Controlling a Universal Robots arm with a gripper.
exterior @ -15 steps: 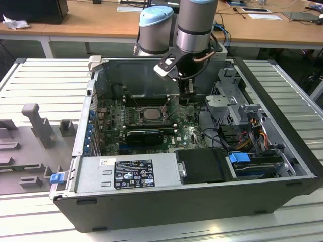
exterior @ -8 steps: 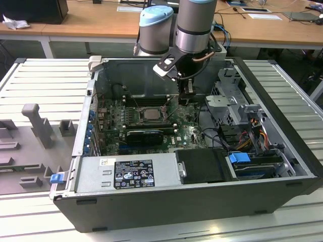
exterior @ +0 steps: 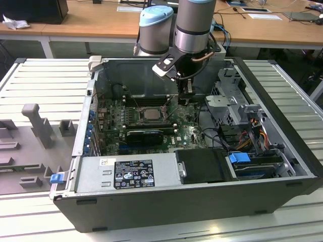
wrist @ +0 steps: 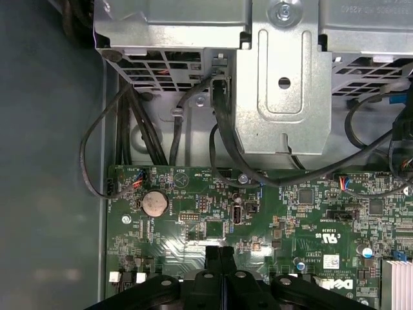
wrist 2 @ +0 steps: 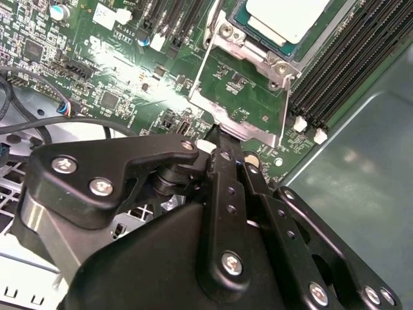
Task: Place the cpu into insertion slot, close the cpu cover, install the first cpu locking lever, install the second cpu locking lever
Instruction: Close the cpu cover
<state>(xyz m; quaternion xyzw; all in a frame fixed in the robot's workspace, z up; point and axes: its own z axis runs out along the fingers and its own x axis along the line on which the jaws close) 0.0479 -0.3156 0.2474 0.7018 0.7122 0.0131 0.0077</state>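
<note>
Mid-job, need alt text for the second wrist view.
The gripper, fingers closed, touches the outer edge of the open cpu cover, a silver frame above green motherboard. Beyond it, the cpu sits in the insertion slot.

Looks matt black with bright screw heads on the gripper, shiny bare metal on the cpu cover, pale satin silver on the cpu, glossy green on the motherboard, dull galvanised sheet on the drive cage.
</note>
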